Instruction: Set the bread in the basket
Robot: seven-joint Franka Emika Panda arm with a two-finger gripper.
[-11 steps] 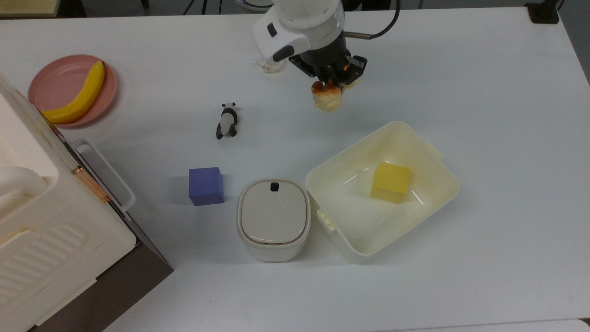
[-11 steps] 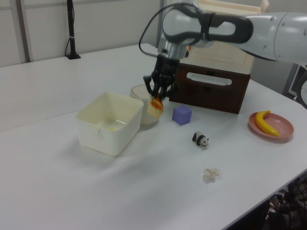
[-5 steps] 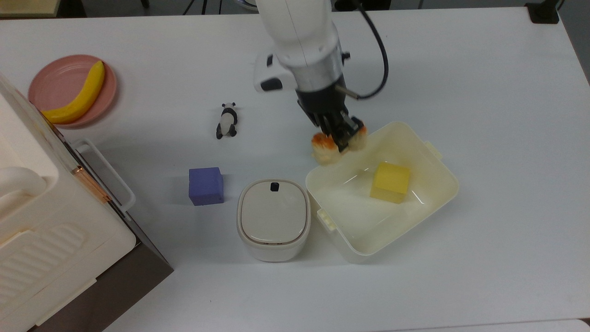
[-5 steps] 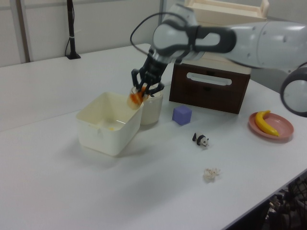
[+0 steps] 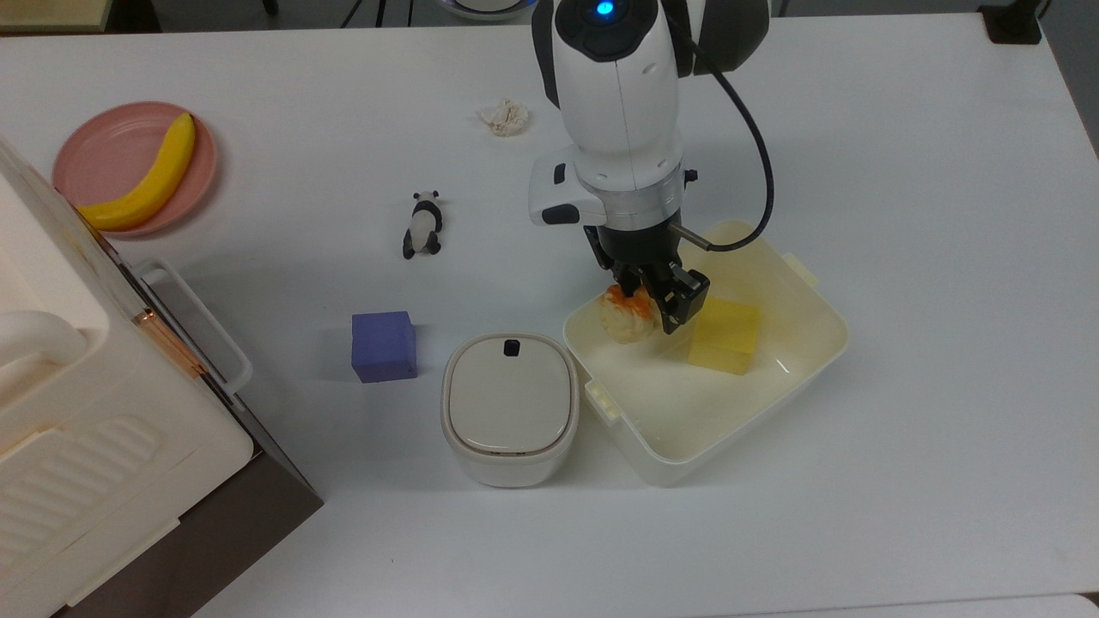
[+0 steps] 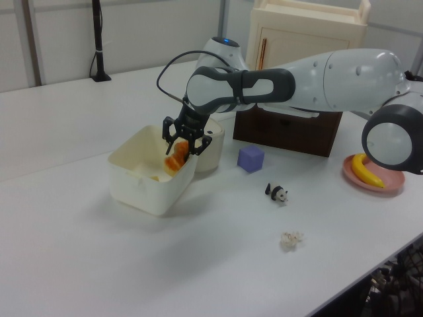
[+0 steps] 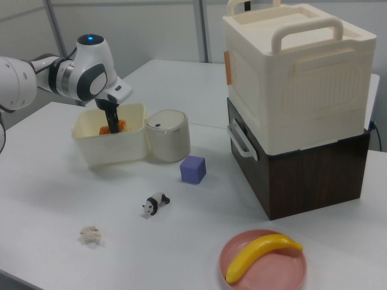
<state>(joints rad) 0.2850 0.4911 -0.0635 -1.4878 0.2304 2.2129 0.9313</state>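
1. The gripper (image 5: 646, 306) has moved. A moment ago it was out over the bare table; now it hangs over the basket (image 5: 798, 378) and reaches down past its rim.
2. The gripper is letting go of the bread (image 5: 627, 314) between its fingers. The bread has not dropped.
3. The bread is now inside the basket's walls, near the corner by the beige lidded bin (image 5: 510, 407). In the left view it sits low, just behind the near wall.
4. I cannot tell if the bread touches the basket floor yet.
5. A yellow cube (image 5: 728, 336) already lies in the basket, just beside the gripper on the top view's right.
6. The basket looks nudged a little too, so the arm may have bumped it.
7. I think the carrying is nearly over. What is left is to finish opening the fingers, let the bread go, and lift out without hitting the wall or the cube.
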